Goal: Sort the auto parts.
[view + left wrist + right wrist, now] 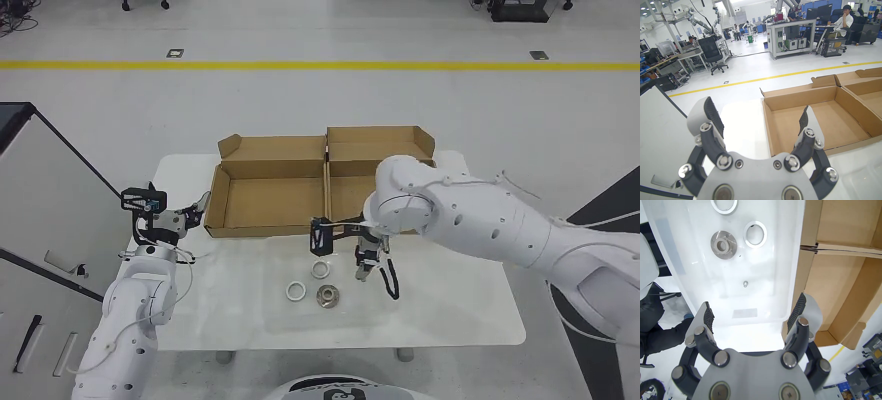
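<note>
Since both cardboard boxes showed bare floors wherever they could be seen, the sorting looked barely begun, if begun at all. The white surface [450, 310] filled the middle of the top view, with the two boxes side by side along its upper edge. The left box [268, 200] was open and empty. The right box [348, 192] was partly covered by the right arm, and its visible part was bare as well.

The left hand [758, 108] hung at the left of the frame, just beside the left box's outer wall, its fingers spread wide with nothing between them. The right hand [755, 306] hovered above the surface just below the right box, likewise wide and empty.

Every part lay loose on the surface below the seam between the boxes — none in a box. The largest was a metal flange [326, 295] with a raised hub. A ring [321, 269] sat just above it, and a second ring [297, 291] lay just to its left. Smallest was a short pin [745, 283], lying between the right hand and the flange. By my reading all four pieces were left to pick and place — and which box should take which kind could not be told.
</note>
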### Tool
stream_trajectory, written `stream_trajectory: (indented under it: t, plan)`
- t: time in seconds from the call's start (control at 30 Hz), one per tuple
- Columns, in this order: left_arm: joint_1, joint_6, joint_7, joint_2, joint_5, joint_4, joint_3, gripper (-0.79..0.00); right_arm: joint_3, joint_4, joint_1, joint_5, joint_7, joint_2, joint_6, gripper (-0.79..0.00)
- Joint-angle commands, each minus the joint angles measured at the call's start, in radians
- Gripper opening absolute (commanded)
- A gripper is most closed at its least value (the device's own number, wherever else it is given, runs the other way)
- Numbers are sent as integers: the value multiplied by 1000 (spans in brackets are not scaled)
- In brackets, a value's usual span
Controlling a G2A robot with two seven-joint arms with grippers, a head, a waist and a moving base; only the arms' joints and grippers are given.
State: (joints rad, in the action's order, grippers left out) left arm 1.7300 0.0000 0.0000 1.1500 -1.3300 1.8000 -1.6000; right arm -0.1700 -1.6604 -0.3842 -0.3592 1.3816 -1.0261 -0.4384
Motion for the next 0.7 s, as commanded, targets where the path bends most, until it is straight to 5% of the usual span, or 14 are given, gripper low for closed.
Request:
stream_trajectory:
  t: [0.0, 0.67]
  plan:
    - [0, 0, 0, 0, 0, 0, 0, 0, 0, -2, -16, -4, 4, 1, 4, 0]
    - [0, 0, 0, 0, 0, 0, 0, 0, 0, -3, -76, -59, 8, -3, 8, 0]
